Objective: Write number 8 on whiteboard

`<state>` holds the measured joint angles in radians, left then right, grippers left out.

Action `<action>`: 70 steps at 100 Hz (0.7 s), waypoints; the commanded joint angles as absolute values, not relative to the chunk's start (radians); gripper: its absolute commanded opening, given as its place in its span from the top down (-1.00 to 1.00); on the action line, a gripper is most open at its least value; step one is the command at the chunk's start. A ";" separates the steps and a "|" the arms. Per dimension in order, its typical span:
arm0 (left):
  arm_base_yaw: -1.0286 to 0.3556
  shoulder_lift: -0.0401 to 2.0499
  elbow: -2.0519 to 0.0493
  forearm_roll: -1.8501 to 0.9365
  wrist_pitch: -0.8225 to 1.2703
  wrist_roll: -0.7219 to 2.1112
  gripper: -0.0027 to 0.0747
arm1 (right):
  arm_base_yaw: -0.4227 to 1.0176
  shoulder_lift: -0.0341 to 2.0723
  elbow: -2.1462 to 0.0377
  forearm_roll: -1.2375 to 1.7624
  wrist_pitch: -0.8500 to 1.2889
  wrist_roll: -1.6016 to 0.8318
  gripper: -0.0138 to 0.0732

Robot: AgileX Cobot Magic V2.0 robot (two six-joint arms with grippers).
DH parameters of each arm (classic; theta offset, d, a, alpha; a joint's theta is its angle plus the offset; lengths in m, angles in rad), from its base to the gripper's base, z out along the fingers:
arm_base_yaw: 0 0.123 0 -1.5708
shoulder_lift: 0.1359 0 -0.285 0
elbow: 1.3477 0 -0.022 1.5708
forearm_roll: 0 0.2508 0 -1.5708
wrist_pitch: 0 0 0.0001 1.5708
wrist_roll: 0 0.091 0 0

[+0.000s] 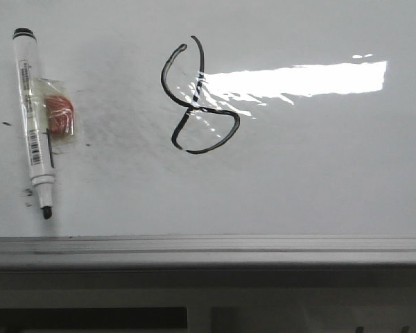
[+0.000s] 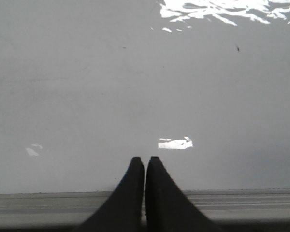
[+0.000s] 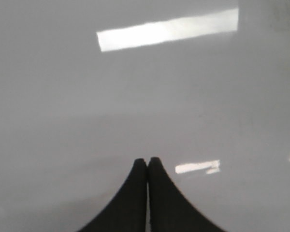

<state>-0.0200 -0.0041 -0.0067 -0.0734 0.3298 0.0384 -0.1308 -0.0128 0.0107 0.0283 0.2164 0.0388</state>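
The number 8 (image 1: 194, 97) is drawn in thin black marker on the whiteboard (image 1: 319, 166), tilted, its top loop not closed. A white marker (image 1: 35, 114) with a black tip lies uncapped on the board at the left, tip toward the near rail. Neither gripper shows in the front view. In the left wrist view my left gripper (image 2: 144, 162) is shut and empty over the board's near edge. In the right wrist view my right gripper (image 3: 147, 162) is shut and empty above bare whiteboard (image 3: 135, 106).
A small orange-red piece in clear tape (image 1: 58, 114) sticks to the marker's side. A bright glare strip (image 1: 298, 80) crosses the board right of the figure. The grey metal edge rail (image 1: 208, 250) runs along the near side; it also shows in the left wrist view (image 2: 241, 205).
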 commanded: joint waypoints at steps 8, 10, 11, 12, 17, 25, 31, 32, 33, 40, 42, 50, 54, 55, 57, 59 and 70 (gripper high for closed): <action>-0.017 -0.033 0.034 -0.073 0.286 0.032 0.98 | -0.138 -0.032 0.023 0.026 0.246 0.022 0.83; -0.017 -0.033 0.034 -0.073 0.286 0.032 0.98 | -0.138 -0.032 0.023 0.026 0.262 0.022 0.83; -0.017 -0.033 0.034 -0.073 0.286 0.032 0.98 | -0.138 -0.032 0.023 0.026 0.268 0.022 0.83; -0.017 -0.033 0.034 -0.073 0.286 0.032 0.98 | -0.138 -0.032 0.023 0.026 0.277 0.022 0.83; -0.017 -0.033 0.034 -0.073 0.286 0.032 0.98 | -0.138 -0.032 0.023 0.024 0.294 0.022 0.83; -0.017 -0.033 0.034 -0.073 0.286 0.032 0.98 | -0.138 -0.032 0.023 0.024 0.291 0.022 0.83; -0.017 -0.033 0.034 -0.073 0.286 0.032 0.98 | -0.138 -0.032 0.023 0.024 0.293 0.022 0.83; -0.017 -0.033 0.034 -0.073 0.286 0.032 0.98 | -0.138 -0.032 0.023 0.024 0.293 0.022 0.83; -0.017 -0.033 0.034 -0.073 0.286 0.032 0.98 | -0.138 -0.032 0.023 0.024 0.293 0.022 0.83; -0.017 -0.033 0.034 -0.073 0.286 0.032 0.98 | -0.138 -0.032 0.023 0.024 0.293 0.022 0.83; -0.017 -0.033 0.034 -0.073 0.286 0.032 0.98 | -0.138 -0.032 0.023 0.024 0.293 0.022 0.83; -0.017 -0.033 0.034 -0.073 0.286 0.032 0.98 | -0.138 -0.032 0.023 0.024 0.293 0.022 0.83; -0.017 -0.033 0.034 -0.073 0.286 0.032 0.98 | -0.138 -0.032 0.023 0.024 0.293 0.022 0.83; -0.017 -0.033 0.034 -0.073 0.286 0.032 0.98 | -0.138 -0.032 0.023 0.024 0.293 0.022 0.83; -0.017 -0.033 0.034 -0.073 0.286 0.032 0.98 | -0.138 -0.032 0.023 0.024 0.293 0.022 0.83; -0.017 -0.033 0.034 -0.073 0.286 0.032 0.98 | -0.138 -0.032 0.023 0.024 0.293 0.022 0.83; -0.017 -0.033 0.034 -0.073 0.286 0.032 0.98 | -0.138 -0.032 0.023 0.024 0.293 0.022 0.83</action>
<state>-0.0200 -0.0041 -0.0067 -0.0734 0.3298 0.0384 -0.1325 -0.0128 0.0107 0.0283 0.3220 0.0345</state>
